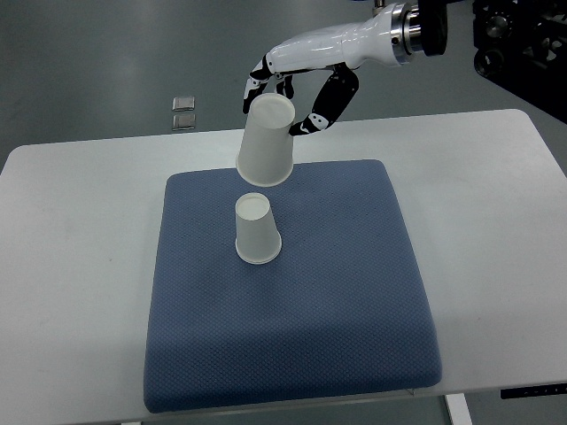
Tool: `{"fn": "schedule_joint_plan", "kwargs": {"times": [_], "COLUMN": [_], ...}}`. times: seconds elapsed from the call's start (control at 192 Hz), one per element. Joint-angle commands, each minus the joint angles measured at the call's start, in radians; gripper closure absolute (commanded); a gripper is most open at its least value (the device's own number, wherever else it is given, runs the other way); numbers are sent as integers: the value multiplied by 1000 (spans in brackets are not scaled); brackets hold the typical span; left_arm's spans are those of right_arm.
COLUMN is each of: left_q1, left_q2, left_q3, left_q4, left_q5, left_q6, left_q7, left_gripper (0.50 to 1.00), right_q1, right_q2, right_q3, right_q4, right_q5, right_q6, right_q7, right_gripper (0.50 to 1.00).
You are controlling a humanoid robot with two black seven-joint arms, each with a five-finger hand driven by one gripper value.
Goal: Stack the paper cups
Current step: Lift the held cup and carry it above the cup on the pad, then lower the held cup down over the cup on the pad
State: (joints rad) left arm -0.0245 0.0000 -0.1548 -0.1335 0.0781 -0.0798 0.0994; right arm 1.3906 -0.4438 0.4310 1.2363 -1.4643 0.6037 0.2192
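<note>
We see two white paper cups, both inverted, with the flat closed base turned toward the camera and the wider mouth away from it. The lower cup (257, 232) stands mouth-down on the blue pad (354, 292), in the pad's far-left portion, and nothing touches it. The raised cup (267, 142) hangs in the air just beyond it, tilted so that its base leans toward the far side and its mouth faces down toward the lower cup; in the picture a narrow strip of pad separates the two, so we read them as apart, not nested.

The right hand (297, 88) holds the raised cup near its base. Its white-and-black fingers (255, 88) curl around the far-left side of the cup, while a black-tipped digit (321, 113) presses at the right side. The arm enters from the upper right corner, its white forearm ending in a metallic wrist ring (409, 28).

The pad is a textured blue cushion with rounded corners, lying centred on the white surface (80, 266), whose far edge and both side margins remain visible. Beyond that far edge, on the grey floor (106, 53), we note two small square metallic plates (184, 112) lying one behind the other.
</note>
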Motion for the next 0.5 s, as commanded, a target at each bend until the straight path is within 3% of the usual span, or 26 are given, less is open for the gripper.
{"fn": "schedule_joint_plan", "kwargs": {"times": [0.0,0.177,0.494], "left_q1": [0,0,0], "left_q2": [0,0,0], "left_q3": [0,0,0], "left_q4": [0,0,0], "left_q5": [0,0,-1], "left_q6": [0,0,0], "left_q7": [0,-3,-3], "left_gripper": [500,500,500], "right_q1": [1,-1,-21], "right_q2": [31,94,172], "right_q3": [-3,-3,-8], "right_q4": [-14,-73,-84], "right_q5": [-1,1,-4], "right_q6": [2,7,7], "right_q7": [-11,-18,-40], "right_gripper": [932,936,932]}}
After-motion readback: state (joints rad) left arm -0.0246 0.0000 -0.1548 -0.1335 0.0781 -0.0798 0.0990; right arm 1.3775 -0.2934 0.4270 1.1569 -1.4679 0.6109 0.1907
